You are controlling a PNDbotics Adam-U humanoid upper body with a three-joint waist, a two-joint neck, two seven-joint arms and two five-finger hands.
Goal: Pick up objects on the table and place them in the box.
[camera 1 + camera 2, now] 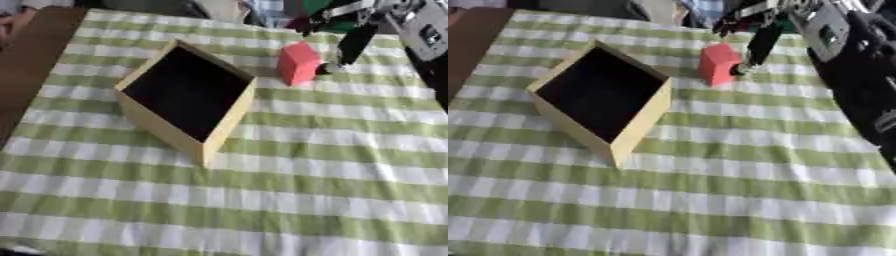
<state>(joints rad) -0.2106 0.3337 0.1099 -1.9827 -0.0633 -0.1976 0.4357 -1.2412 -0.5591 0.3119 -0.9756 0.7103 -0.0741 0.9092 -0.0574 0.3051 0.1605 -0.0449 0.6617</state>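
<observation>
A green-and-white striped cloth (289, 200) covered the table. On it sat a yellow box (229, 122) with a dark, open inside. Beyond the box and to its right stood a red block (297, 63). The right hand (354, 42) reached down just right of the block, one straight finger's tip near it but not touching, holding nothing.

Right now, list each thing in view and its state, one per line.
Box: open-topped, dark inside, nothing visible in it.
Red block: upright on the tablecloth, outside the box.
Right hand: beside the block, a finger near it, not touching.
Tablecloth: spread flat.
</observation>
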